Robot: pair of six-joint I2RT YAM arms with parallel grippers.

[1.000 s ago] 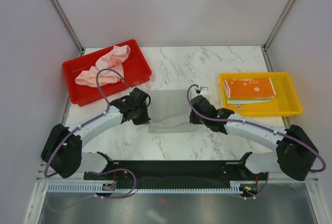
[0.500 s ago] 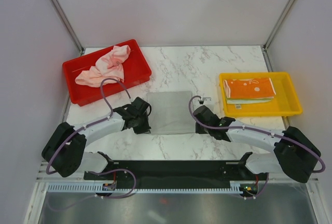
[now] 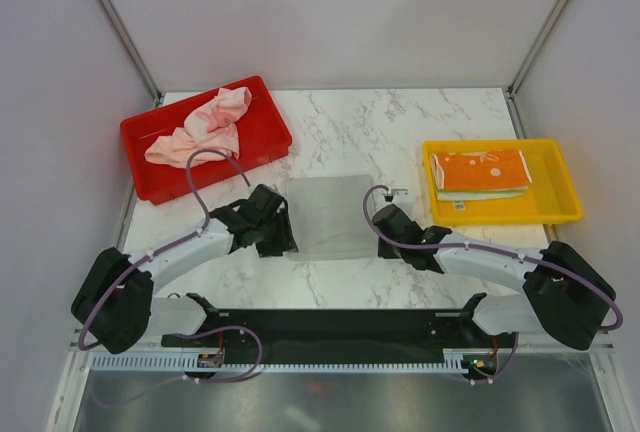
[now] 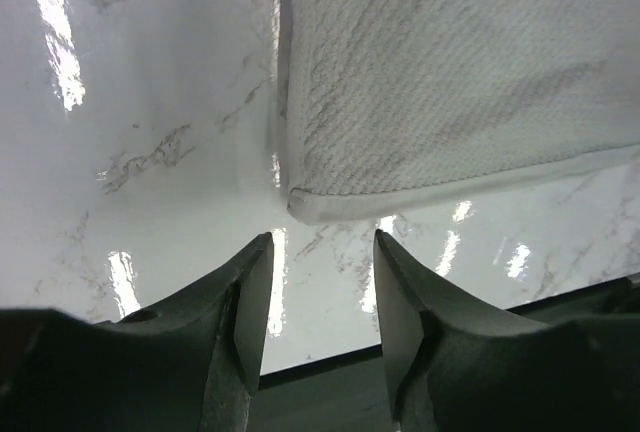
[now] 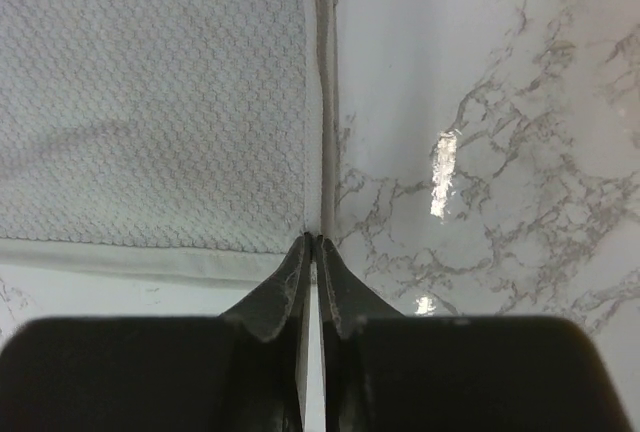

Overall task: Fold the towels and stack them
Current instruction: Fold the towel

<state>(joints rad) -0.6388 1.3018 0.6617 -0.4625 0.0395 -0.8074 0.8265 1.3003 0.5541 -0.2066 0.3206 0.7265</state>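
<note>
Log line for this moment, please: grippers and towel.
grey-white towel: flat, centre | left gripper: open, short of near-left corner | right gripper: shut on near-right corner | pink towels: crumpled in red tray

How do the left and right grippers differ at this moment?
The left gripper is open; the right gripper is shut. The left lies just short of the near-left corner of the towel, apart from it; the right closes at its near-right corner, though a pinch cannot be confirmed. Both sit low over the table at the towel's near edge.
</note>
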